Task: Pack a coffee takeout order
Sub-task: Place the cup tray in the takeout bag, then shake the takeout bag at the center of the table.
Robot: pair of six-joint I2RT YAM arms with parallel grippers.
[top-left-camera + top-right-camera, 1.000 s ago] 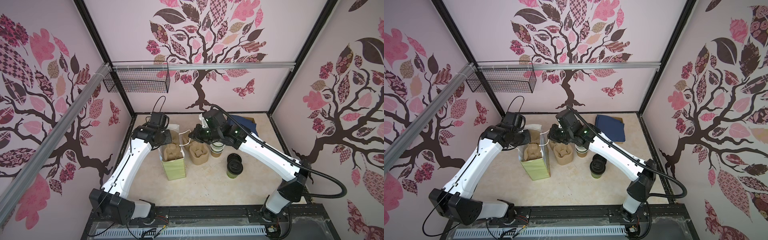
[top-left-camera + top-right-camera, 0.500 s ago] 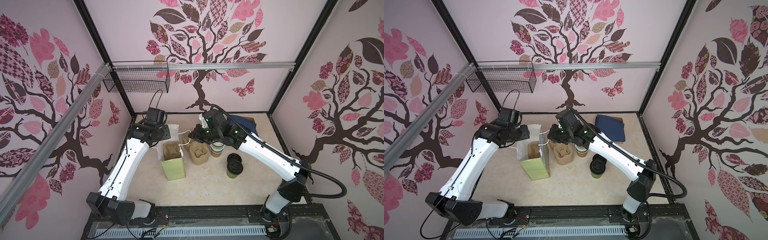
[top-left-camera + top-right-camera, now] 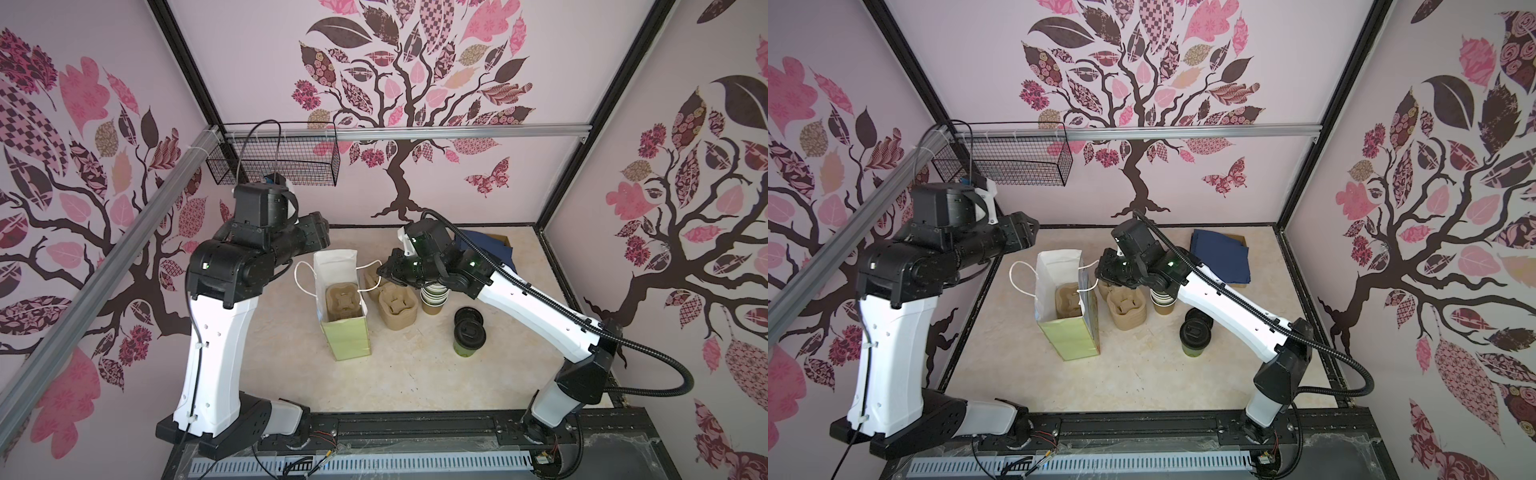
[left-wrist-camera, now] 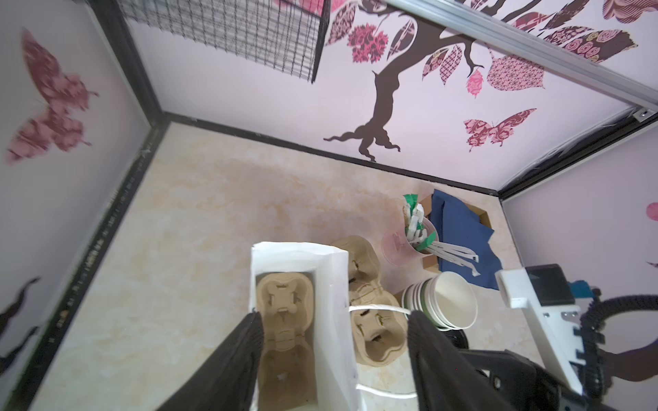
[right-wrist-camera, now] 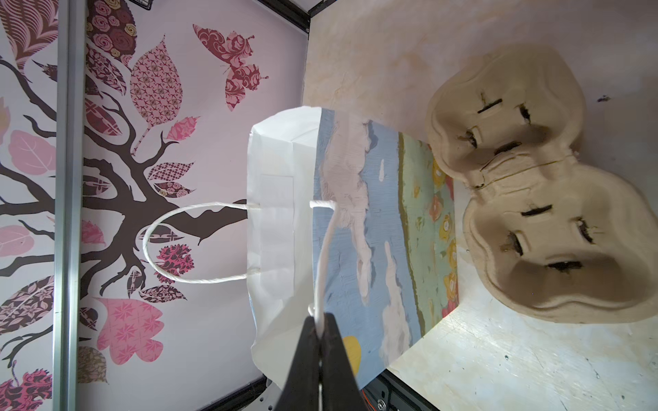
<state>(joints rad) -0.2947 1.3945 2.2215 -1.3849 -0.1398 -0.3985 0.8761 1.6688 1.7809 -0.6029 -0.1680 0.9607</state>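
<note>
Left gripper (image 4: 334, 316) risen from bag (image 3: 349, 340), released, carrier (image 3: 341, 300) inside; right wrist alone shows right gripper (image 5: 320, 318) pinching handle (image 5: 325, 249).

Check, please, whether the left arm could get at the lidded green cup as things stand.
Probably not directly: the left gripper is open, but the right gripper, shut on the bag's handle, and the spare carriers sit between it and the lidded cup.
</note>
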